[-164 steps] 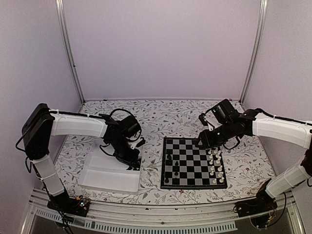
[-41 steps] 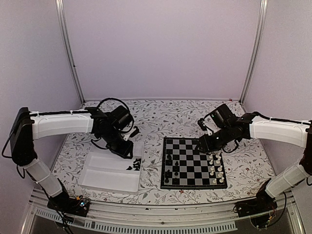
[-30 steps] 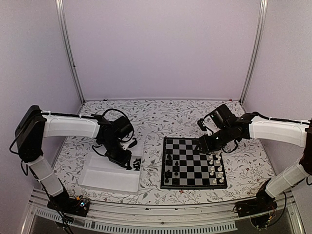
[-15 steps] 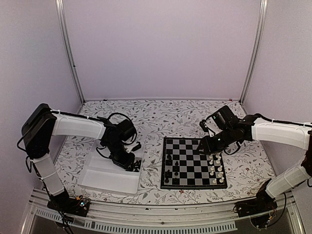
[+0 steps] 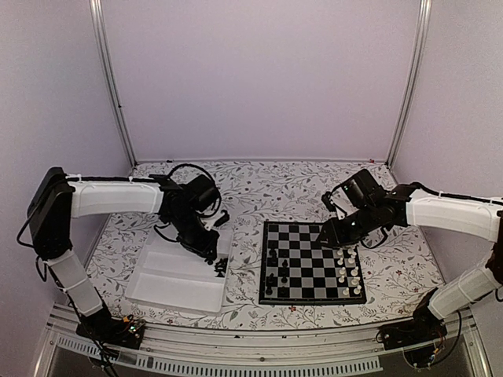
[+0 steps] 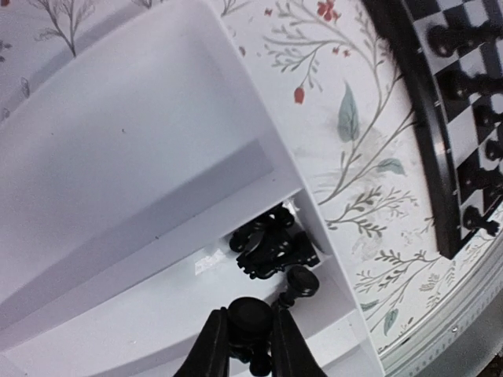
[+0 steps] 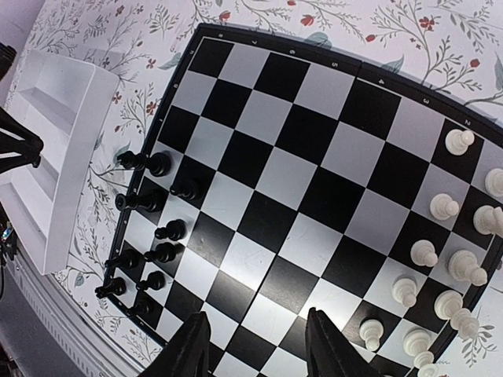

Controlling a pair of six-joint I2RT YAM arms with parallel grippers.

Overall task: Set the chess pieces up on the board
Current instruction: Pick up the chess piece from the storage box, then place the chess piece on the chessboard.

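My left gripper [image 6: 250, 345] is shut on a black chess piece [image 6: 250, 320], held just above the right end of the white tray's [image 6: 259, 102] middle compartment. Below it, a small heap of black chess pieces [image 6: 271, 243] lies at that end, and one more piece [image 6: 301, 283] lies beside the held one. From above, the left gripper [image 5: 209, 247] hangs over the tray's [image 5: 169, 287] right end. The board [image 5: 312, 271] carries several black pieces [image 7: 157, 204] along its left side and white pieces [image 7: 440, 259] along its right. My right gripper [image 7: 255, 345] is open and empty over the board's [image 7: 314, 181] far right part.
The tray [image 7: 55, 149] lies left of the board on the floral tablecloth [image 5: 259, 192], with a narrow strip of cloth between them. The metal rail [image 5: 259, 345] runs along the near table edge. Purple walls close in the back and sides.
The left gripper dropped into the tray's right end, closed on a black piece from the heap and lifted slightly. The right arm has barely moved.
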